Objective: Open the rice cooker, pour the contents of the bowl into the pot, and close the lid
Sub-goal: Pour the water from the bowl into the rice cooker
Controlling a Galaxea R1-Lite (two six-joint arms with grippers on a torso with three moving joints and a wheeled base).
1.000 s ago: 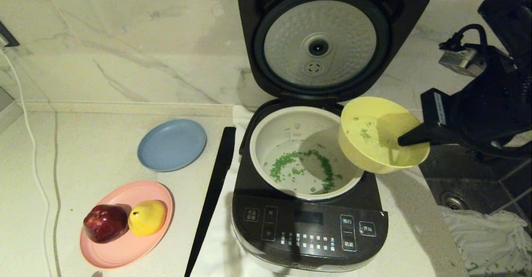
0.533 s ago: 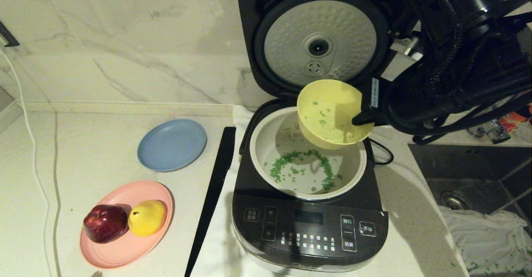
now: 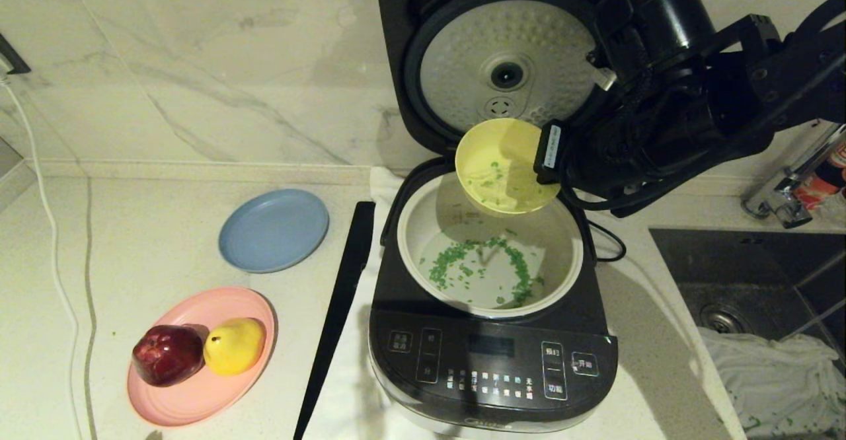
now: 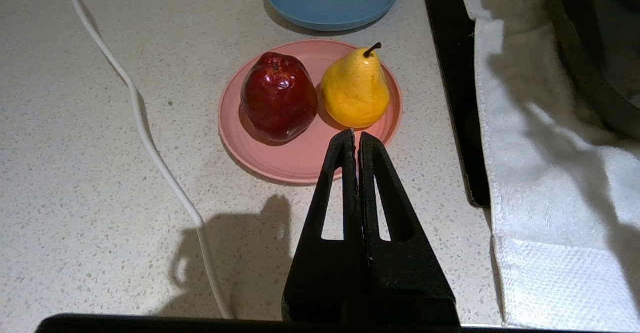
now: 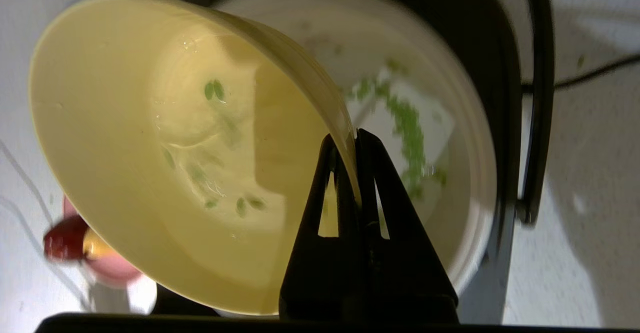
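Rice cooker [image 3: 492, 347] is sitting on the counter [image 3: 158, 242] w/ the lid [image 3: 509, 63] standing fully open at the far side, dimpled silver underside facing the camera. The pot [image 3: 416, 228] is sitting inside the cooker, w/ most of the green bits [image 3: 512, 265] lying in a loose ring on its bottom. Right gripper [image 5: 356, 135] is pinching the rim of the bowl [image 3: 492, 176], one finger inside & one outside, jaws nearly together w/ only the bowl wall between them. It's holding the bowl tilted above the far part of the pot, just in front of the lid; a few green bits are floating in the water still inside. Left gripper [image 4: 356, 134] is hanging over the near-left counter w/ fingers pressed together, holding nothing, tips just near of the pink plate [image 4: 295, 158]. That plate is carrying a red apple [image 4: 278, 95] & a yellow pear [image 4: 356, 88] side by side, touching. Blue plate [image 3: 273, 230] is lying farther back, apart from the pink one. A white cloth [image 4: 540, 173] is lying under the cooker, a black strip [image 3: 340, 308] running along its left edge. White cable [image 4: 150, 143] is trailing across the left counter. Sink [image 3: 747, 281] is at right w/ a crumpled white rag [image 3: 773, 374] in it.
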